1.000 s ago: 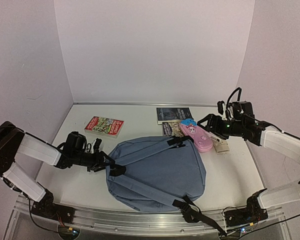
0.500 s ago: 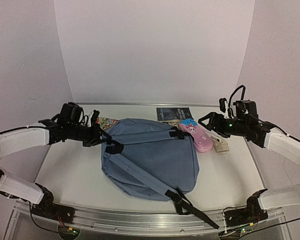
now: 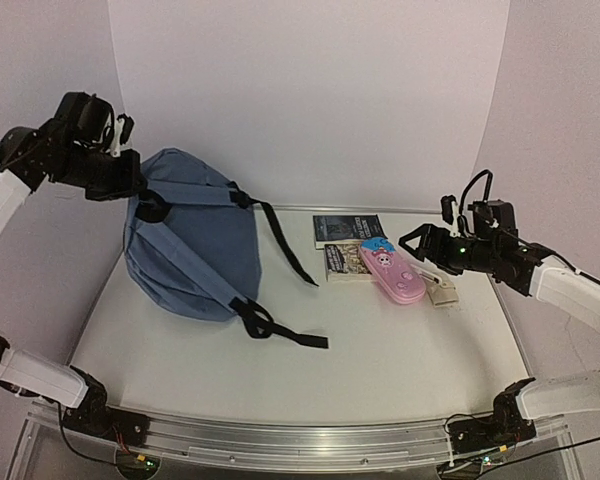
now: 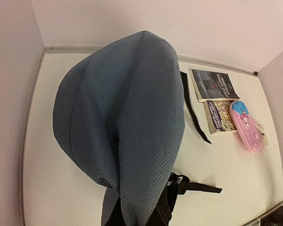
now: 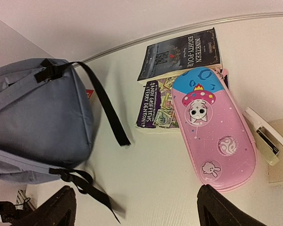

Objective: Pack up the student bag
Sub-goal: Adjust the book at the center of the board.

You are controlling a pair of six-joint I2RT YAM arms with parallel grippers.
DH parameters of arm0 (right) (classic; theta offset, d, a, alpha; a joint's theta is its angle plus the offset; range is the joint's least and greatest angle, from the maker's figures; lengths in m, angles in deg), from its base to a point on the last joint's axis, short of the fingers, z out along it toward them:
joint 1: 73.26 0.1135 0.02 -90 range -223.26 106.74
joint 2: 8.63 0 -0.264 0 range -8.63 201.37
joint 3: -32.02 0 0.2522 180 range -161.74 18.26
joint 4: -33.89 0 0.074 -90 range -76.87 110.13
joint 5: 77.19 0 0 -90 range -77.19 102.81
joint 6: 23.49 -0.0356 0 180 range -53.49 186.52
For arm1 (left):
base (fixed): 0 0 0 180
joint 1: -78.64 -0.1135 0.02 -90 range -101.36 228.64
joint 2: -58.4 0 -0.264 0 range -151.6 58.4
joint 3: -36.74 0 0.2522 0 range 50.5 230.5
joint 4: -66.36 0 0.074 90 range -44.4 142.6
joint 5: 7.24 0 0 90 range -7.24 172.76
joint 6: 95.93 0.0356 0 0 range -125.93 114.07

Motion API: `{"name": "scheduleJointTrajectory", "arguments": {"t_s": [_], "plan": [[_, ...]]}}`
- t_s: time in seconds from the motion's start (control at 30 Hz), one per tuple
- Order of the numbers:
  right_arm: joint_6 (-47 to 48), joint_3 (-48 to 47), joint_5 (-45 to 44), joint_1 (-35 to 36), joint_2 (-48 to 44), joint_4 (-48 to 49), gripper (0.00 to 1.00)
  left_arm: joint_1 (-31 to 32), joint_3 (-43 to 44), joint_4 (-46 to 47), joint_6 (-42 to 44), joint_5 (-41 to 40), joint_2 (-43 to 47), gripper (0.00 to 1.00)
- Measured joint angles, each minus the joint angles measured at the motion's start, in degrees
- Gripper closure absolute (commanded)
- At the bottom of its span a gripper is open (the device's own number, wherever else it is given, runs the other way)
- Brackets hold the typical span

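Note:
The student bag (image 3: 192, 245), a large slate-blue backpack, hangs by its top from my left gripper (image 3: 138, 190), which is raised high at the left wall and shut on the fabric. Its black strap ends (image 3: 285, 335) trail onto the table. In the left wrist view the bag (image 4: 122, 122) fills the middle and hides my fingers. My right gripper (image 3: 412, 243) hovers open over the right side, above the pink pencil case (image 3: 392, 272). Nothing is between its fingertips (image 5: 56, 209), and the bag (image 5: 37, 117) lies to their left.
Two books lie at the back right, a dark one (image 5: 181, 54) and a purple-spined one (image 5: 158, 106) partly under the pink pencil case (image 5: 212, 136). A small white item (image 5: 266, 141) sits beside the case. A red corner (image 5: 88, 93) peeks from behind the bag. Walls close in left, right and back.
My left gripper closed on the bag's top and lifted it up and leftward off the table; the bag now hangs upright with straps dangling. The right arm stayed still.

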Motion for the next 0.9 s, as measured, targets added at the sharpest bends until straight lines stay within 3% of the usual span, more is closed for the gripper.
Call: {"name": "scheduleJointTrajectory", "arguments": {"t_s": [0.2, 0.3, 0.53, 0.7, 0.9], "plan": [[0.0, 0.0, -0.8, 0.0, 0.0, 0.0, 0.11, -0.1, 24.7, -13.3, 6.6, -6.0, -9.1, 1.00], [0.1, 0.0, -1.3, 0.2, 0.2, 0.0, 0.11, -0.1, 31.1, -14.1, 9.3, -7.8, -12.0, 1.00], [0.2, 0.0, -2.3, 0.2, 1.5, 0.0, 0.11, -0.1, 33.2, -15.1, 10.9, -8.3, -18.9, 1.00], [0.2, 0.0, -3.1, 0.2, 2.0, 0.1, 0.11, 0.1, 31.3, -10.9, 10.4, -2.6, -23.7, 1.00], [0.2, 0.1, -3.8, 0.2, 2.1, 0.6, 0.10, 0.6, 25.2, -7.8, 8.0, 8.2, -21.2, 0.98]]}}
